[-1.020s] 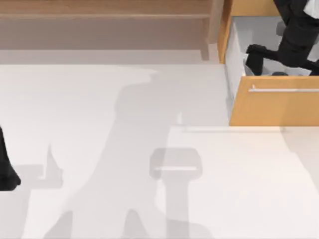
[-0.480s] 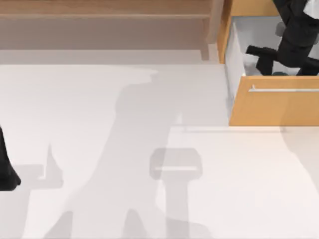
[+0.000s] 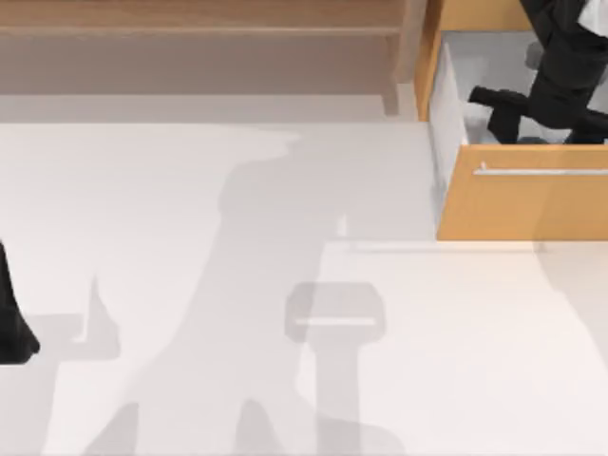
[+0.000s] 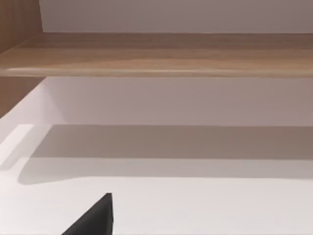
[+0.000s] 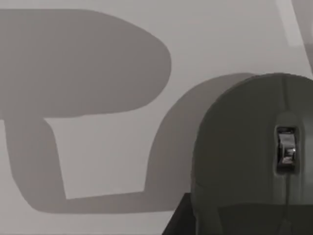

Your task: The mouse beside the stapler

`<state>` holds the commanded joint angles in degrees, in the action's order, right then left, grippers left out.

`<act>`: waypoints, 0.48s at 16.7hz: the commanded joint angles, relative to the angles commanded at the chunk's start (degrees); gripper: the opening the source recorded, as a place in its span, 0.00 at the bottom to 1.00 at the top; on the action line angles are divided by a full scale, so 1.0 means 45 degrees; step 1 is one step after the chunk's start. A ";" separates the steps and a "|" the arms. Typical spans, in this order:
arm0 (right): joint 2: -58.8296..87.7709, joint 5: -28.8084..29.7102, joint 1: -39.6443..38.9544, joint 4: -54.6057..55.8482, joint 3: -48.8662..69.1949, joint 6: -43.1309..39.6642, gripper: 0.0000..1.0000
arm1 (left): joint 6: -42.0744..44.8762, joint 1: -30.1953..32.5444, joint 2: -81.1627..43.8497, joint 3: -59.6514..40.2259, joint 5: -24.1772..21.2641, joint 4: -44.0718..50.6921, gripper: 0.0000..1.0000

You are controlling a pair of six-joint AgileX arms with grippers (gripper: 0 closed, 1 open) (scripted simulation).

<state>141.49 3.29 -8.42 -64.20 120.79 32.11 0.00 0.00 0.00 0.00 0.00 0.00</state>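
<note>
The mouse (image 5: 244,161) is a dark, domed shape with a small scroll wheel, seen close up in the right wrist view. It casts a shadow on the pale drawer floor. My right gripper (image 3: 518,114) reaches down into the open drawer (image 3: 522,204) at the table's back right, right over the mouse. A dark part of the gripper touches the mouse's edge in the right wrist view. The stapler is out of view. My left gripper (image 3: 11,332) is parked at the table's left edge.
The drawer has an orange front with a metal handle (image 3: 541,172) and white inner walls (image 3: 446,104). A wooden shelf (image 3: 190,19) runs along the back of the table. The arms cast shadows across the white tabletop (image 3: 285,285).
My right gripper's fingers have closed inward inside the drawer. The left arm has not moved.
</note>
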 joint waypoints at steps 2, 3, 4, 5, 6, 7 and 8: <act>0.0000 0.0000 0.0000 0.0000 0.0000 0.0000 0.00 | 0.0000 0.0000 0.0000 0.0000 0.0000 0.0000 1.00; -0.0017 -0.0003 0.0015 0.0000 0.0000 0.0018 0.00 | 0.0000 0.0000 0.0000 0.0000 0.0000 0.0000 1.00; -0.0017 -0.0003 0.0015 0.0000 0.0000 0.0018 0.00 | 0.0000 0.0000 0.0000 0.0000 0.0000 0.0000 1.00; -0.0119 -0.0003 0.0008 -0.0037 0.0025 -0.0033 0.00 | 0.0000 0.0000 0.0000 0.0000 0.0000 0.0000 1.00; -0.0301 -0.0003 -0.0003 -0.0101 0.0032 -0.0136 0.00 | 0.0000 0.0000 0.0000 0.0000 0.0000 0.0000 1.00; -0.0531 -0.0008 -0.0014 -0.0183 -0.0078 -0.0309 0.00 | 0.0000 0.0000 0.0000 0.0000 0.0000 0.0000 1.00; -0.0816 -0.0021 -0.0019 -0.0240 -0.0269 -0.0547 0.00 | 0.0000 0.0000 0.0000 0.0000 0.0000 0.0000 1.00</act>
<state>137.82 3.20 -8.50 -65.27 119.58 29.65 0.00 0.00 0.00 0.00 0.00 0.00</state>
